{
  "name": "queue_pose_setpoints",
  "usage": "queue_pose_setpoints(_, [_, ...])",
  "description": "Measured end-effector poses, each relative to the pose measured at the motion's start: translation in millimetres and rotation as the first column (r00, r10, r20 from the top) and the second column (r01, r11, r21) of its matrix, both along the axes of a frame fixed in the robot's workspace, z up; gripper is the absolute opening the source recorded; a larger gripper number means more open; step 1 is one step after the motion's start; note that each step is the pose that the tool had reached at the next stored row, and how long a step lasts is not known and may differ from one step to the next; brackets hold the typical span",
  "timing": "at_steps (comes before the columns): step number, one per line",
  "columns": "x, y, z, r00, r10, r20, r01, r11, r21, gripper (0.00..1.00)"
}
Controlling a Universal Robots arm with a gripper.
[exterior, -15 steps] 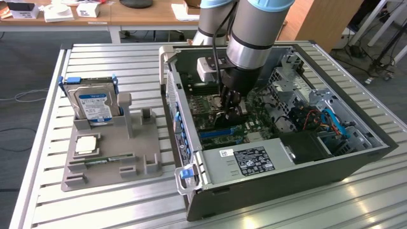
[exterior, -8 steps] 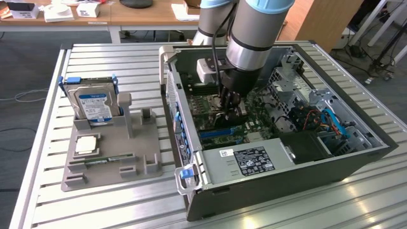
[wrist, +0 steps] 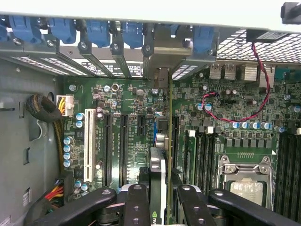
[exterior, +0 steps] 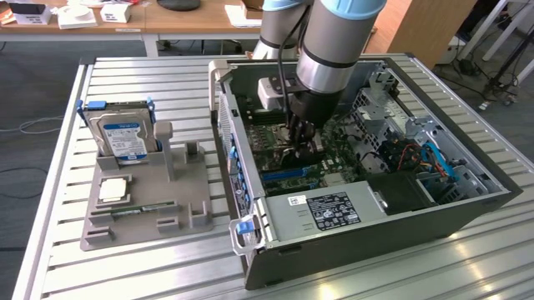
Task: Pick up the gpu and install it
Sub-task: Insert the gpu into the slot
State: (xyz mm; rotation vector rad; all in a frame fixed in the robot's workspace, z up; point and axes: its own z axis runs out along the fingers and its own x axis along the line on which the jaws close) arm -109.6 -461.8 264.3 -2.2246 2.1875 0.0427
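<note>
My gripper [exterior: 301, 142] reaches down into the open computer case [exterior: 467, 200], over the motherboard [exterior: 334, 156]. In the wrist view the gpu [wrist: 158, 167] is seen edge-on, a thin dark card standing upright between the black fingers [wrist: 136, 205]. My gripper [wrist: 160, 209] is shut on it. The card's silver end bracket [wrist: 162, 52] sits against the case's rear slot openings, between the blue clips [wrist: 133, 33]. The card's lower edge lies along a black expansion slot [wrist: 175, 141] of the motherboard [wrist: 216, 141]; whether it is seated I cannot tell.
A grey parts holder [exterior: 146, 187] at the exterior view's left carries a silver hard drive with a blue label [exterior: 124, 134], a CPU [exterior: 114, 189] and a RAM stick [exterior: 137, 210]. Inside the case are the power supply [exterior: 329, 209], a white slot [wrist: 89, 136], the CPU socket [wrist: 247, 183] and a red-black wire [wrist: 225, 110].
</note>
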Motion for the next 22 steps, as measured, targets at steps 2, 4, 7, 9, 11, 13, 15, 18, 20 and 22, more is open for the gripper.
queue_pose_setpoints(2, [-0.1, 0.0, -0.9, 1.0, 0.0, 0.0, 0.0, 1.0, 0.0, 0.27])
queue_pose_setpoints(4, [-0.1, 0.0, -1.9, 1.0, 0.0, 0.0001, 0.0, 1.0, 0.0001, 0.27])
queue_pose_setpoints(7, [-0.1, 0.0, -3.1, 1.0, 0.0, 0.0, 0.0, 1.0, 0.0, 0.27])
queue_pose_setpoints(9, [-0.1, 0.0, -3.5, 1.0, 0.0, -0.0001, 0.0, 1.0, -0.0002, 0.27])
queue_pose_setpoints(11, [-0.1, 0.0, -4.1, 1.0, 0.0, 0.0001, 0.0, 1.0, 0.0001, 0.27])
queue_pose_setpoints(13, [-0.1, 0.0, -5.0, 1.0, 0.0, 0.0002, 0.0, 1.0, 0.0002, 0.27])
queue_pose_setpoints(15, [-0.1, 0.0, -5.9, 1.0, 0.0, 0.0001, 0.0, 1.0, 0.0, 0.27])
queue_pose_setpoints(18, [-0.1, 0.0, -7.0, 1.0, 0.0, 0.0, 0.0, 1.0, 0.0, 0.27])
queue_pose_setpoints(20, [-0.1, 0.0, -7.9, 1.0, 0.0, 0.0, 0.0, 1.0, 0.0, 0.27])
queue_pose_setpoints(22, [-0.1, 0.0, -8.9, 1.0, 0.0, 0.0001, 0.0, 1.0, 0.0002, 0.27])
